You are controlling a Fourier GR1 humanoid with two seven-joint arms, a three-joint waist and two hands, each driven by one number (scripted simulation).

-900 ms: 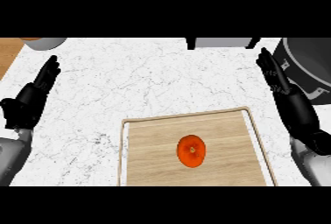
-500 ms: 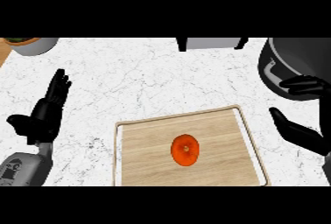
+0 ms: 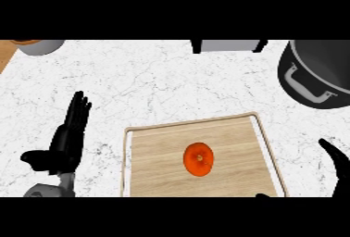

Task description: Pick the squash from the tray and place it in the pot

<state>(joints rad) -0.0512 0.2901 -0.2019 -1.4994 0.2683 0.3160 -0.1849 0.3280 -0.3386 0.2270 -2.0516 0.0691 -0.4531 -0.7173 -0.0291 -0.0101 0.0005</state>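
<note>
Squash (image 3: 198, 159): small orange oval, smooth skin, pale spot near its middle, lying flat near the centre of the tray (image 3: 156, 159), nothing touching it. Tray is a rectangular wooden board with light straight grain, thin pale raised rim and rounded corners, set slightly askew on the counter (image 3: 171, 83); its near edge runs out of view at the bottom. Counter is white marble-look stone with fine grey veins and speckles. Pot (image 3: 329, 59) sits at the upper right, well apart from the tray: round, dark grey, matte, cut off by the right edge, with a lighter grey loop handle (image 3: 308, 89) on the side facing the tray. Left hand (image 3: 67, 139): black, open, fingers straight and close together pointing away from the robot, thumb stuck out to the left, holding nothing, over bare counter left of the tray and not touching it; a bit of grey forearm (image 3: 46, 190) shows below it. Right hand (image 3: 338, 161): only a black curved thumb at the lower right edge, right of the tray, and a black fingertip at the bottom edge over the tray's near right part, holding nothing visible; can't tell its state. At the top edge, a grey boxy object (image 3: 229, 45) with dark ends. Top left: a grey round bowl (image 3: 45, 45), partly cut off, beside a strip of brown wood (image 3: 5, 54).
</note>
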